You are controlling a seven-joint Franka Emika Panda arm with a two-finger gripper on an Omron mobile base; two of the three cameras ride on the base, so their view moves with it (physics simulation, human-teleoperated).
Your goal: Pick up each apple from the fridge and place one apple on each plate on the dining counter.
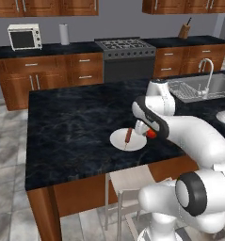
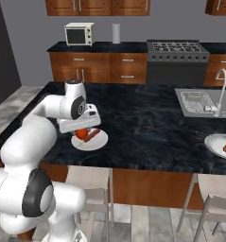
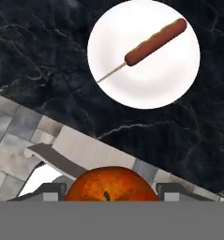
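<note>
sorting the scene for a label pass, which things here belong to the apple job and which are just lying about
Job:
apple, held in the gripper
near plate
far plate, red thing on it
counter

Lying about:
corn dog on near plate
microwave
stove
sink
stool

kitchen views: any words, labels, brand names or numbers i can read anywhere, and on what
None can be read.
The toaster oven on the back counter shows no legible brand or dial marks; too small to tell.
The stove front carries no readable markings.
The plate, the corn dog and the apple in the end effector bear no text.
</note>
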